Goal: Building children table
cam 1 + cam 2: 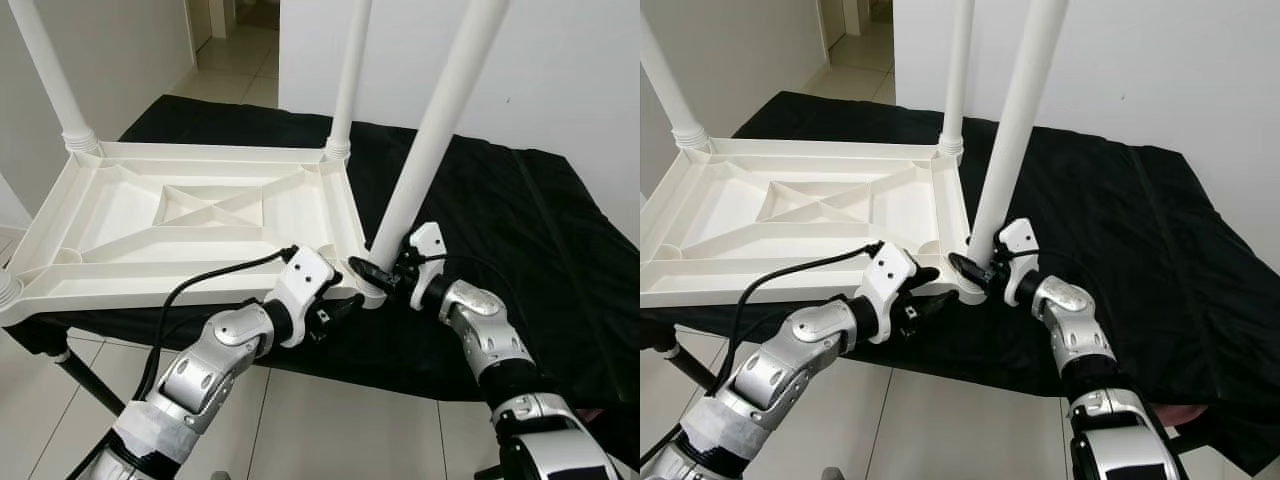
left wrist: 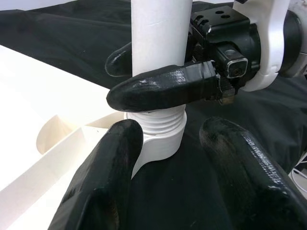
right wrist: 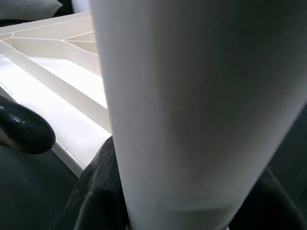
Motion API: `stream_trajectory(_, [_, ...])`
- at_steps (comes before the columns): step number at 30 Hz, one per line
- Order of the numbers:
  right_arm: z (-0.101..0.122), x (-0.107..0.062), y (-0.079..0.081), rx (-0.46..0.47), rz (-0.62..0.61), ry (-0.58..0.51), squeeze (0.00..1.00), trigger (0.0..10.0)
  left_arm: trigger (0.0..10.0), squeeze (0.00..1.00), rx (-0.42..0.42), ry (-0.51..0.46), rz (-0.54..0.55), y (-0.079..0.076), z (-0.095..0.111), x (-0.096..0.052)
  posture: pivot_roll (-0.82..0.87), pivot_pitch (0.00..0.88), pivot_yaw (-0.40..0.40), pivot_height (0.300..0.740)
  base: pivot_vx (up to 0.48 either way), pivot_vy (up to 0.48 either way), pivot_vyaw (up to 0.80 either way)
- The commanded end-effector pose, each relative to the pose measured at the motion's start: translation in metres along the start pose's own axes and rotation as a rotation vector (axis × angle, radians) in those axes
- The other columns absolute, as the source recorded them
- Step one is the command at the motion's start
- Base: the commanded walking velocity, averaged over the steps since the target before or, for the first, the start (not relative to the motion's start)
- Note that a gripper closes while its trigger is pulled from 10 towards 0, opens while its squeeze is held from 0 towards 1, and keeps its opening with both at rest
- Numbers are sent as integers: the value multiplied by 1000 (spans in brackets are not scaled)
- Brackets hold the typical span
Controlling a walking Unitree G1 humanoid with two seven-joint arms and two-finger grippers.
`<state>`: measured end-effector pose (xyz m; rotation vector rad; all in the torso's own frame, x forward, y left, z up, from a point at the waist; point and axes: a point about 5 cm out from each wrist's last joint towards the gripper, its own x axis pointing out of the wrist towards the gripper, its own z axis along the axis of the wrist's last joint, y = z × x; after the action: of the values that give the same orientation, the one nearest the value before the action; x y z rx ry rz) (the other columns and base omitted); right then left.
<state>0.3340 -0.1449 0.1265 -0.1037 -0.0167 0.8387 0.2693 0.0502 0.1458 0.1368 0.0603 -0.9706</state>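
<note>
A white plastic table (image 1: 200, 210) lies upside down on a black cloth. At its near right corner a long white leg (image 1: 430, 130) leans to the right, its threaded end (image 2: 160, 125) sitting in the corner socket. My right gripper (image 1: 375, 268) is shut on this leg just above the thread, one finger (image 2: 163, 88) in front and one behind. My left gripper (image 1: 340, 305) is low at the same corner, open, with its fingers (image 2: 110, 182) on either side of the socket. The right wrist view has the leg (image 3: 192, 96) very close and the table's ribs (image 3: 62, 81) behind it.
Two more legs stand upright at the far corners (image 1: 350, 70) (image 1: 55, 80). The black cloth (image 1: 520, 220) runs on to the right below a white wall (image 1: 560, 70). Tiled floor (image 1: 300, 420) lies in front, with a dark frame leg (image 1: 85, 385) under the surface.
</note>
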Motion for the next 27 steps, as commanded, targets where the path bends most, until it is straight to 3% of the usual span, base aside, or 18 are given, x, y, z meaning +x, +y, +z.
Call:
stream_trajectory(1, [-5, -1, 4, 15, -9, 11, 0, 10000, 10000, 0, 7, 12, -85, -4, -3, 1, -58, 0, -50, 740, 0, 0, 0])
stream_trajectory(6, [3, -1, 8, 3, -103, -52, 0, 10000, 10000, 0, 5, 15, -84, -5, -3, 0, -58, 0, -51, 740, 0, 0, 0])
stream_trajectory(9, [3, 0, 9, 0, -127, -56, 0, 10000, 10000, 0, 3, 15, -84, -5, -3, -1, -59, 0, -47, 740, 0, 0, 0])
stream_trajectory(12, [2, 3, 18, 10, -257, -63, 0, 10000, 10000, 0, -2, 19, -91, -8, -5, -2, -58, 0, -42, 740, 0, 0, 0])
stream_trajectory(17, [2, 4, 24, 26, -330, -65, 0, 10000, 10000, 0, -3, 20, -94, -8, -5, -3, -55, 0, -40, 740, 0, 0, 0])
stream_trajectory(19, [1, 6, 30, 59, -426, -59, 0, 10000, 10000, 0, -2, 22, -95, -8, -5, -3, -53, 0, -42, 740, 0, 0, 0])
stream_trajectory(21, [1, 6, 30, 59, -426, -59, 0, 10000, 10000, 0, -2, 22, -95, -8, -5, -3, -53, 0, -42, 740, 0, 0, 0])
stream_trajectory(27, [-8, 4, 39, 121, -704, -10, 0, 10000, 10000, 0, -2, 25, -103, -10, -6, -3, -48, 0, -48, 740, 0, 0, 0])
